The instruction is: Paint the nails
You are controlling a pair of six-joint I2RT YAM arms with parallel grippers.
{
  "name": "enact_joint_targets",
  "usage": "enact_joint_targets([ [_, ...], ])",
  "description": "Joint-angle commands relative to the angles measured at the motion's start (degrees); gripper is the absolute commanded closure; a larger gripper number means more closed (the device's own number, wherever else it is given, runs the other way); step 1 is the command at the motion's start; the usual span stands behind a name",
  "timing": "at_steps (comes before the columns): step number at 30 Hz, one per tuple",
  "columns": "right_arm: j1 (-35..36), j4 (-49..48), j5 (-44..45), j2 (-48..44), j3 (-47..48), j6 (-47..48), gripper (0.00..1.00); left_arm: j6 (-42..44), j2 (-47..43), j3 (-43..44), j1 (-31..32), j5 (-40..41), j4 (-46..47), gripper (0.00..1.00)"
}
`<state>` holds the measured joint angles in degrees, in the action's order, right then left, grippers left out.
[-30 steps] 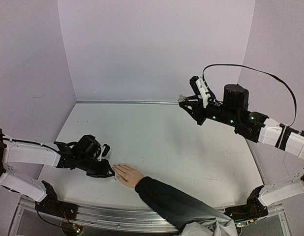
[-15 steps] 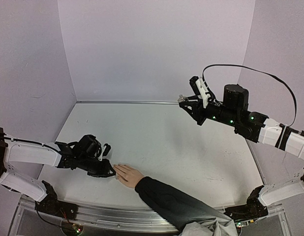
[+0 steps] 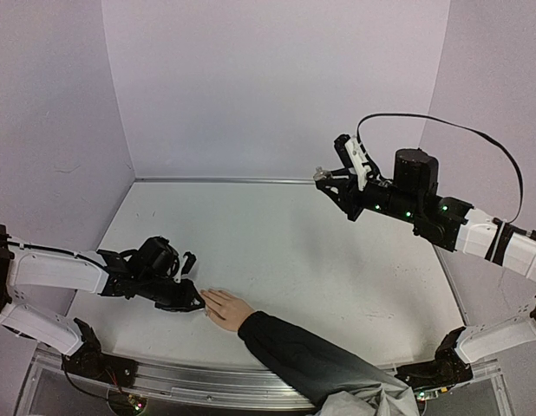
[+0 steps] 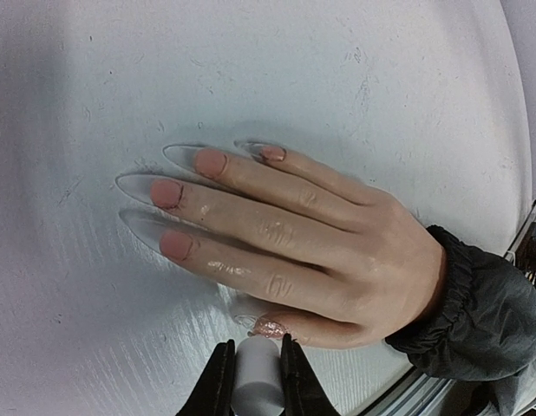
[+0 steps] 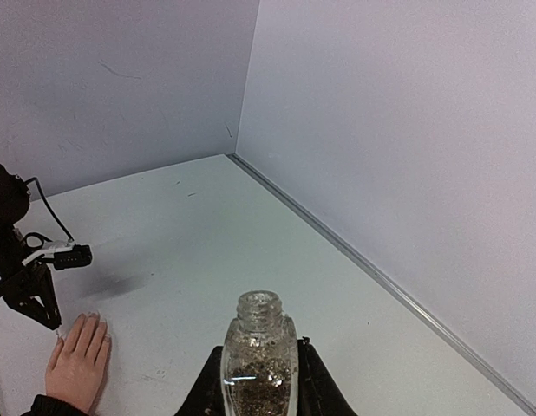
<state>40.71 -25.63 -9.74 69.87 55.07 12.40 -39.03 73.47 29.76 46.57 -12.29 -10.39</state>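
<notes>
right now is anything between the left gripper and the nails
Nothing visible. The left gripper, shut on a white cylinder, sits right beside the thumb nail, and the other nails lie uncovered on the table. The right gripper holds the glass bottle far from the hand.
</notes>
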Motion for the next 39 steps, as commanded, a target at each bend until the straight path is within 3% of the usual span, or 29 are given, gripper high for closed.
enact_joint_targets([
  [1, 0.33, -3.94, -0.64, -0.26, 0.52, -0.06, 1.0, 0.69, -0.38, 1.98, 0.28, 0.31, 2.33, 1.0],
  [19, 0.33, -3.93, -0.57, 0.18, 0.65, -0.01, 1.0, 0.02, 0.03, 1.82, 0.28, 2.81, 2.34, 1.0],
  [39, 0.34, -3.88, -0.82, 0.1, 0.83, -0.09, 1.0, -1.57, -6.02, -0.13, 0.28, 3.88, -1.55, 1.0],
])
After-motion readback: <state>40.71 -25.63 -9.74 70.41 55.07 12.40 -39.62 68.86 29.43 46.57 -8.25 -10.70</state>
